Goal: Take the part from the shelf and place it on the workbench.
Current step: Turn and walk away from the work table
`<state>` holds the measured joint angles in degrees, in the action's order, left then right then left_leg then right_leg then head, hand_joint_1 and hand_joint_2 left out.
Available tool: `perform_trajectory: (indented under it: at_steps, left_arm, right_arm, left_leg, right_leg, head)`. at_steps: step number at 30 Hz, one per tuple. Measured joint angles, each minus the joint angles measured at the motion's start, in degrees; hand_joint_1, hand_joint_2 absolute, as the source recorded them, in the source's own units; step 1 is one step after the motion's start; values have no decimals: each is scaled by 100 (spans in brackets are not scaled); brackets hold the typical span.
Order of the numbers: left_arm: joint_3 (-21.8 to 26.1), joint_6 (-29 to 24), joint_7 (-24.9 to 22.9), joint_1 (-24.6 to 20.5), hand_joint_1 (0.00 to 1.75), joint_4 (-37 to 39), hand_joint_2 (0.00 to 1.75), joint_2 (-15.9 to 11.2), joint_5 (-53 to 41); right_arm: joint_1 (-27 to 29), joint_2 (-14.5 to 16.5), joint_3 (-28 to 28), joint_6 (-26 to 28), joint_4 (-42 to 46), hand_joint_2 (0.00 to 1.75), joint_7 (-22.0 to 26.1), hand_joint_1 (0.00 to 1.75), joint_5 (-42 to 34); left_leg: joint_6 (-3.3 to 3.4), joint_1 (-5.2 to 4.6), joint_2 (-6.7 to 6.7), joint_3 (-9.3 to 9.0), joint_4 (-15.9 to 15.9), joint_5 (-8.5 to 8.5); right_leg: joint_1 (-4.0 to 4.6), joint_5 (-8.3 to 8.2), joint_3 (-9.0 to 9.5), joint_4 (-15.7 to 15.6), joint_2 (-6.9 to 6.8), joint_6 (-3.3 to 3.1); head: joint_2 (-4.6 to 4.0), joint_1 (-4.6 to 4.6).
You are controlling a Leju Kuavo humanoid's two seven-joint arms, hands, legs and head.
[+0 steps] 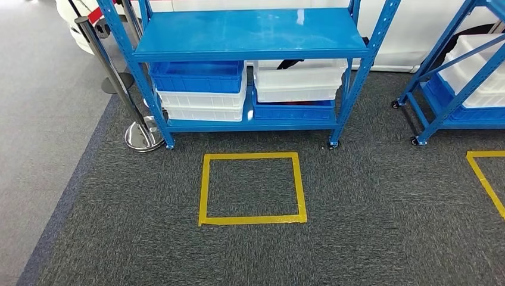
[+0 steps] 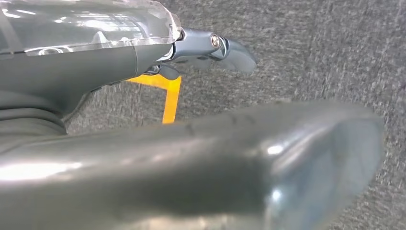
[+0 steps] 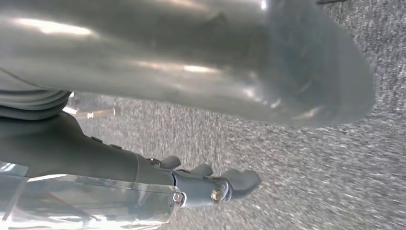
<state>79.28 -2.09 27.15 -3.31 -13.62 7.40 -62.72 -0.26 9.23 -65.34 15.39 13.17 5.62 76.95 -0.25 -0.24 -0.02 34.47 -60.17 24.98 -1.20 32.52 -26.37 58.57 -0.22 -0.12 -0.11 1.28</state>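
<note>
A blue shelf was seen straight ahead in the head view, standing on the grey carpet. Its top was cut off by the picture's edge. The upper board was bare and shiny. On the lower board, six bins were counted. At the left end, one blue bin was stacked on two white bins. At the right end, two white bins were stacked on one flat blue bin. Something dark was poking out of the top white bin there. It could not be told what it was, so the place of the part could not be told.

A second blue shelf was seen at the right, cut off by the edge, with white bins on it. How many could not be told.

Two yellow tape squares were counted on the carpet. One whole square was laid in front of the first shelf. The other was cut off at the right edge. One shiny metal post was stood by the shelf's left leg.

The left hand was seen above the carpet, blurred, with its fingers held apart and nothing in it. The right hand was seen the same way, spread wide with nothing held.
</note>
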Motion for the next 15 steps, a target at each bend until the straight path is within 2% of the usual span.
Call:
perform_trajectory:
  at_steps: [2,3,4,5,8,9,10,11,13,14,15]
  left_arm:
    - [1,3,-7,3,0,0,0,2,-3]
    - [1,5,-10,9,0,0,0,2,-2]
    - [2,7,-11,8,0,-1,0,3,-2]
    - [2,9,-11,3,0,-1,0,3,-2]
    - [2,14,-11,-13,0,-2,0,8,-3]
    - [2,15,-11,-9,0,-2,0,10,-3]
    - [2,16,-11,-4,0,-2,0,10,-3]
    - [2,17,-11,1,0,-2,0,14,-3]
    - [2,17,-11,4,0,-2,0,24,-3]
    - [2,17,-11,-5,0,-2,0,31,-3]
    - [2,16,-12,-12,0,-2,0,34,-3]
  right_arm:
    - [-20,1,0,-2,1,0,3,0,1]
    - [-27,1,0,-2,1,0,4,0,1]
    - [-33,1,-1,-2,1,0,4,0,1]
    - [-44,2,-1,-3,1,0,5,0,1]
    - [-49,2,-2,-4,1,0,6,0,2]
    - [-43,2,-2,-4,1,0,6,0,3]
    - [-35,1,-3,-4,1,0,6,0,3]
    - [-27,1,-3,-4,1,0,6,0,3]
    - [-2,-2,-8,-4,1,0,5,0,3]
    - [6,-4,-14,-6,1,0,5,0,4]
    - [8,-4,-20,-7,1,0,5,0,5]
  left_leg:
    - [59,-9,-8,-82,125,78]
    - [88,2,-21,-147,183,88]
    - [121,16,-30,-226,238,104]
    - [152,25,-37,-303,284,122]
    - [205,28,-42,-462,322,237]
    - [202,26,-49,-528,322,292]
    - [195,25,-58,-609,322,353]
    - [183,26,-67,-702,323,420]
    - [145,20,-75,-853,315,562]
    - [116,14,-78,-892,318,625]
    - [81,7,-79,-929,337,674]
  right_leg:
    - [5,-25,44,-1,-8,89]
    - [0,-43,53,64,-9,123]
    - [-1,-39,-13,224,-4,151]
    - [-5,19,-166,496,1,167]
    - [-8,388,-917,1477,12,197]
    - [-8,434,-1095,1591,12,205]
    - [-7,372,-1187,1528,12,203]
    - [-4,180,-1197,1294,12,190]
    - [23,-451,-1123,616,13,128]
    - [43,-669,-1098,367,14,85]
    - [64,-797,-1092,220,16,46]
  head:
    - [1,2]
    - [1,-3]
    - [1,-8]
    - [1,-11]
    - [1,-16]
    - [1,-15]
    - [1,-16]
    - [1,-17]
    - [1,-21]
    - [1,-24]
    - [0,-22]
